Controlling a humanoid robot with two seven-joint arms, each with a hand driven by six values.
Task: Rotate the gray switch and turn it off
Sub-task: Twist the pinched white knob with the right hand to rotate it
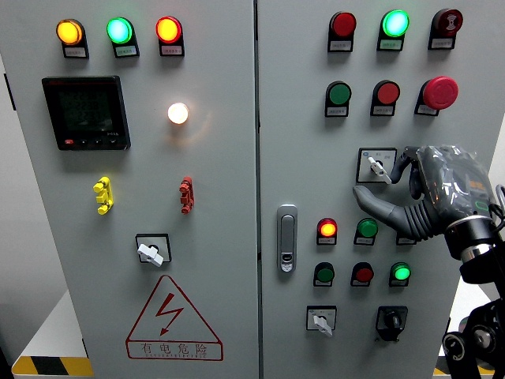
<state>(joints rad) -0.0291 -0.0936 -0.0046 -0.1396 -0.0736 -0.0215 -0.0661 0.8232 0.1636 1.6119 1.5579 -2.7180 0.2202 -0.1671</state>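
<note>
The gray switch [377, 166], a small knob on a white square plate, is just beside our right hand [442, 193], fingers near its lever.

Industrial electrical room: gray control cabinet [229, 316], indicator lamps [119, 31], high-voltage warning sign [173, 320], hazard-striped floor [51, 365]

Low on the left cabinet door [134, 316], at about seven o'clock in the view, a red-outlined triangular warning sign [172, 319] carries a lightning bolt and, along its base, the Chinese characters 有电危险. The small label plates [125, 50] under the indicator lamps at eleven and one o'clock are too small to read. The dark meter display [86, 112] at ten o'clock seems to show faint digits, but none can be made out.
</note>
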